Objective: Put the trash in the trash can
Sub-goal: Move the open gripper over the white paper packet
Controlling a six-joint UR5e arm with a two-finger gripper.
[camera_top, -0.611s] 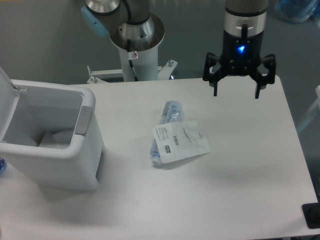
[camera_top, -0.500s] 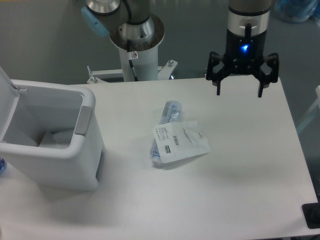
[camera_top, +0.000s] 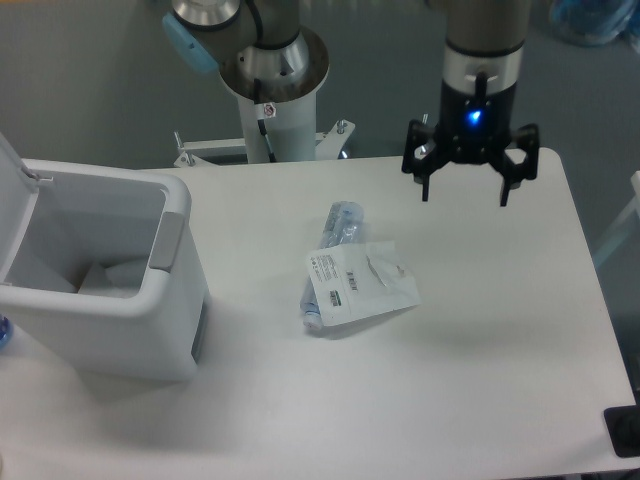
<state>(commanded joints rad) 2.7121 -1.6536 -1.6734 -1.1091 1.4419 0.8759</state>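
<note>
Above white table (camera_top: 480, 330), tool (camera_top: 466, 192) spread wide (empty).

Claw (camera_top: 465, 190) wide open, empty, pointing down at a slight tilt; blue wrist light on — arm vertical above

The flat white plastic pouch (camera_top: 362, 284) has small black printed labels. The clear bluish plastic bottle (camera_top: 335, 243) is under it. The big white boxy plastic bin (camera_top: 110, 300) has a grey tab (camera_top: 167, 241) on the rim. The black two-finger gripper (camera_top: 467, 194) shows a blue light. Table (camera_top: 480, 350) is white w/ no pattern.
</note>
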